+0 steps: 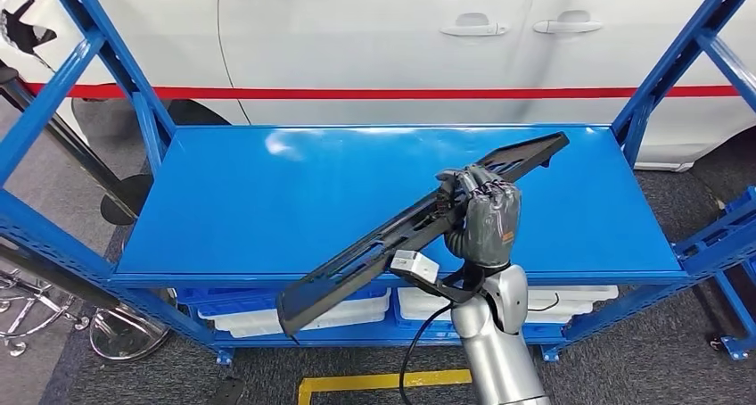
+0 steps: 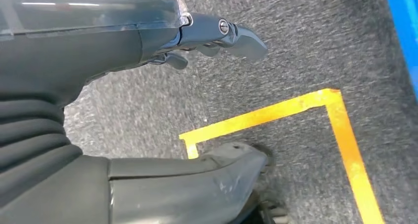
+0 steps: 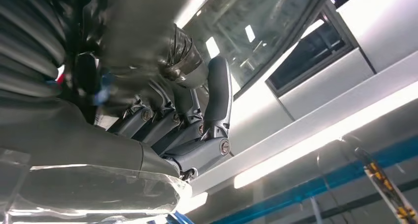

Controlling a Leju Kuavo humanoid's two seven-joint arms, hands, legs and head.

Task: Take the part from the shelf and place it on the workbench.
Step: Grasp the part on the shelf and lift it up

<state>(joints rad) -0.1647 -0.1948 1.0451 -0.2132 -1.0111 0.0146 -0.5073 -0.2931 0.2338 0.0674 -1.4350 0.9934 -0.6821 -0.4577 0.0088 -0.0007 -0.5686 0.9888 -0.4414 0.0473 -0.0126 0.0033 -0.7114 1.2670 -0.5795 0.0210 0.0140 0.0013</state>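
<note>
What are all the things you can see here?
Part: one, black, long, held tilted above the shelf.
Shelf: one, blue, in front of the robot.
Trays: white, at least two, on the lower level.
Car: one, white with a red barrier belt in front of it, behind the shelf.
Tape: yellow lines, on the grey floor.
Right robot hand: one, grey, gripping the part.
Left robot hand: one, dark, hanging over the floor, holding nothing.

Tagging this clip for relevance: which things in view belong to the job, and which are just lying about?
Job:
long black part, held tilted over the shelf
right hand, gripping it
blue shelf

Lying about:
white car behind
white bins on the lower level
yellow floor tape
left hand, hanging, holding nothing
</note>
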